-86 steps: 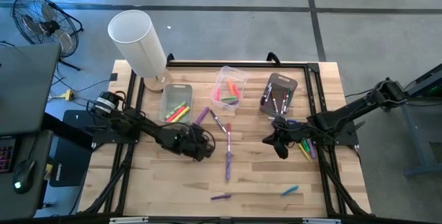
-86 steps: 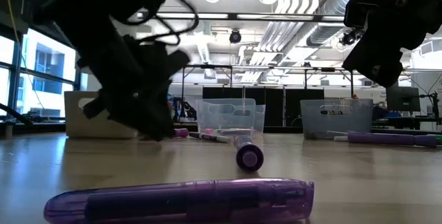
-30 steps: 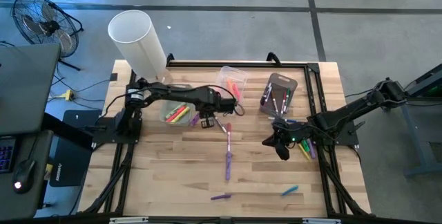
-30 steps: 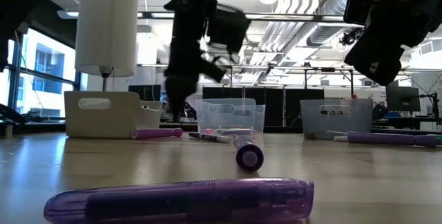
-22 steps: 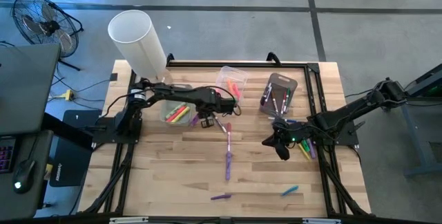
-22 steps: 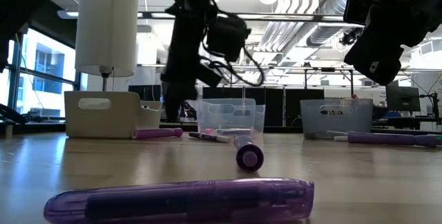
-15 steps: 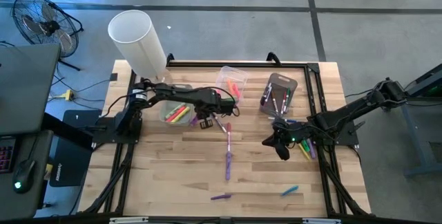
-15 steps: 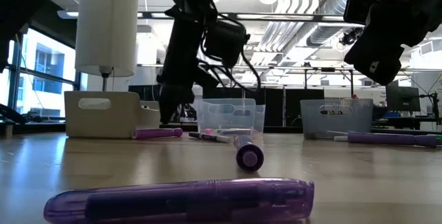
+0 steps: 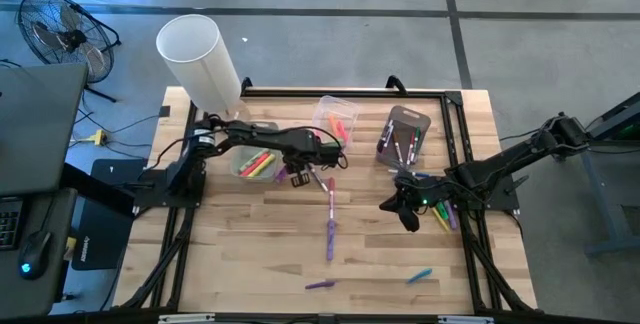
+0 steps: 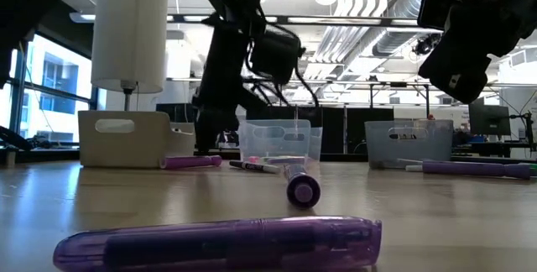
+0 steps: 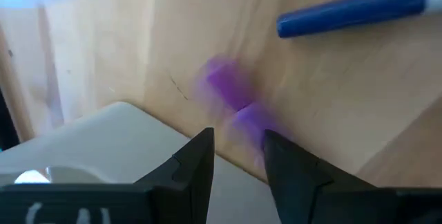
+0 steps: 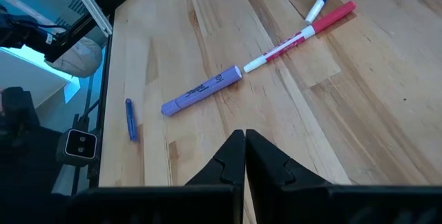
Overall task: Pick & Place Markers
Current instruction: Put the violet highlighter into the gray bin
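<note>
While your left end effector (image 9: 297,175), fingers apart, reaches down over a purple marker (image 11: 231,94), your right end effector (image 9: 392,203) hangs closed above the table (image 9: 250,254).

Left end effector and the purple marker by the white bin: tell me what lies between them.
Nothing. In the left wrist view the left end effector hangs over the purple marker, only bare table between, beside the white bin.

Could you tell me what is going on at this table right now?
The robot is sorting markers into bins. The left hand is down beside the white bin, its fingers partly open over a purple marker lying on the table. The right hand waits shut above the table's right side, holding nothing. More markers are loose on the wood, among them a purple one near the middle and a blue one toward the front.
</note>
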`<move>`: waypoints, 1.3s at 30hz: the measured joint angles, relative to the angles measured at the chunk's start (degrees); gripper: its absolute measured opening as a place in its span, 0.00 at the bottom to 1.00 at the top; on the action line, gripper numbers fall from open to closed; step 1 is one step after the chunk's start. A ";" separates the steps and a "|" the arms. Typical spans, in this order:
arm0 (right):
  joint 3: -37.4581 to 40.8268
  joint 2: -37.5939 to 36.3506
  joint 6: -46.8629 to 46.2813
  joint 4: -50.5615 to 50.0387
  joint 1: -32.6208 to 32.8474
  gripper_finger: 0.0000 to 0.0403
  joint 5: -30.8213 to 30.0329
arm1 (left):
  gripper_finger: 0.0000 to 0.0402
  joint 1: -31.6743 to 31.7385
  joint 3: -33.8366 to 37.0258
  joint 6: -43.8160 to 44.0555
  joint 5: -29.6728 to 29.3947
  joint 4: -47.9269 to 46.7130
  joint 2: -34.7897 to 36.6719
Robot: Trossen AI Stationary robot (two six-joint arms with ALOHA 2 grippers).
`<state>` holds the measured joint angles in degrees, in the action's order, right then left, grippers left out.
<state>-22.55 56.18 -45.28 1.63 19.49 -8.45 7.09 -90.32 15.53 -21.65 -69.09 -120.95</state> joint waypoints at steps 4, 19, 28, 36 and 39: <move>0.00 0.00 -0.77 0.00 0.04 0.00 0.04 | 0.30 0.00 0.10 -0.07 1.53 -1.50 -0.34; 0.00 0.00 0.00 -0.02 0.04 0.00 0.28 | 0.30 -6.13 0.11 3.20 6.05 0.99 -2.47; 0.00 0.00 0.28 -0.02 0.04 0.00 0.28 | 0.30 -10.22 -1.91 7.08 8.40 2.51 -2.48; 0.00 0.00 -1.16 0.00 0.04 0.00 1.37 | 0.30 -11.39 -4.90 10.89 10.79 4.45 -2.51; 0.00 0.00 -1.36 0.22 0.06 0.00 2.22 | 0.30 -11.43 -6.75 13.53 12.84 4.41 -2.51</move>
<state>-22.55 56.18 -46.63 1.84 19.54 -6.23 -4.34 -97.07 29.06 -8.81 -64.68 -123.46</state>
